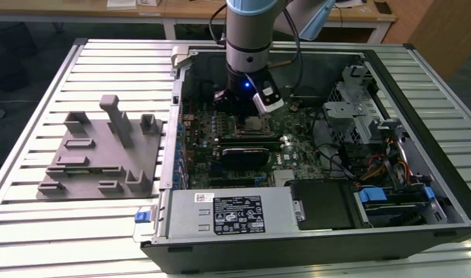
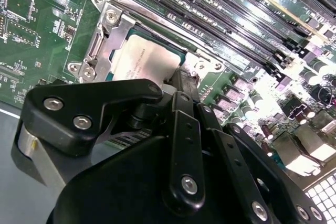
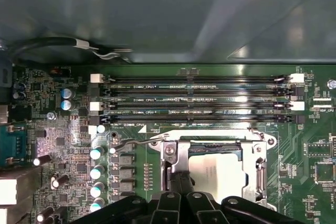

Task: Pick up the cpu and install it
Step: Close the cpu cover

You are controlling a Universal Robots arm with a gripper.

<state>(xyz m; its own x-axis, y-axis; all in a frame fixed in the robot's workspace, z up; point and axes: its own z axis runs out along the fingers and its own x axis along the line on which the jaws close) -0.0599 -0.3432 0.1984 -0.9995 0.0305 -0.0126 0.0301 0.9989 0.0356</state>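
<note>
Ribbed metal slats formed the desk, and on it an open computer case lay on its side. Outside the case, just beside one wall, sat a grey moulded fixture with upright posts. Within the case, near its front wall, lay a silver power supply. The arm reached straight down into the case, over the green motherboard.

The cpu lay flat inside the case, seated within the metal socket frame on the motherboard, its silvery top facing up. Long memory slots ran alongside the frame.

In both wrist views the jaws were closed, the black fingertips pressed together with nothing held between them. They hung at one edge of the cpu. I could not tell whether they touched it.
</note>
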